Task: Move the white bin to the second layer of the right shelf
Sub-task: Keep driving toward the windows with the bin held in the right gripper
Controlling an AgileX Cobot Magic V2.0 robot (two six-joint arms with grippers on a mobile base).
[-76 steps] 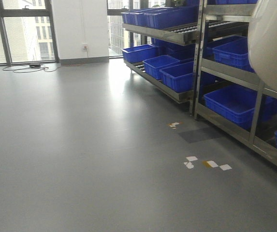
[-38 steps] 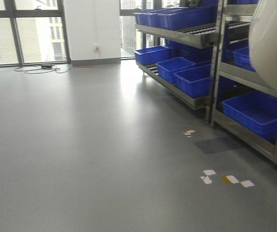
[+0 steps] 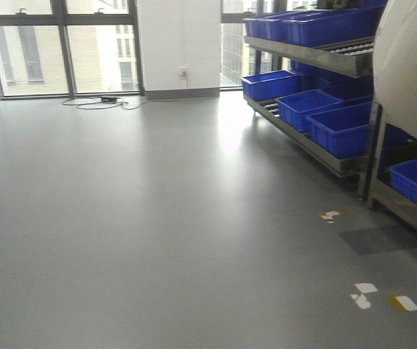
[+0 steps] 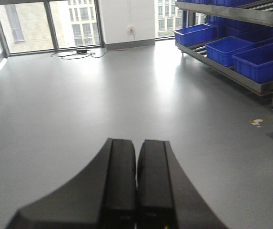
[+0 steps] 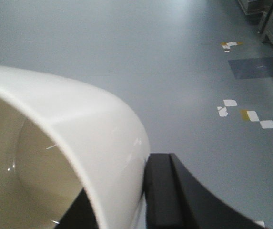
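The white bin (image 3: 410,73), glossy and cream-white, fills the top right corner of the front view, held up in front of the racks. In the right wrist view its rim and wall (image 5: 79,119) curve across the left half. My right gripper (image 5: 126,200) is shut on that wall, one finger inside the bin and the other finger (image 5: 162,191) outside. My left gripper (image 4: 136,160) is shut with nothing in it, above bare floor. A steel rack level with roller rails (image 3: 324,55) runs along the right; I cannot tell which level is the right shelf second layer.
Blue crates (image 3: 339,127) sit on the rack levels at the right, with a rack post (image 3: 374,156) coming down to the floor. White and yellow tape marks (image 3: 394,299) and a dark patch (image 3: 379,238) lie on the grey floor. Cables (image 3: 102,102) lie by the far windows.
The front view has swung left: the racks, crates and floor marks have slid right and the windows have come further into view. The white bin stays at the top right.
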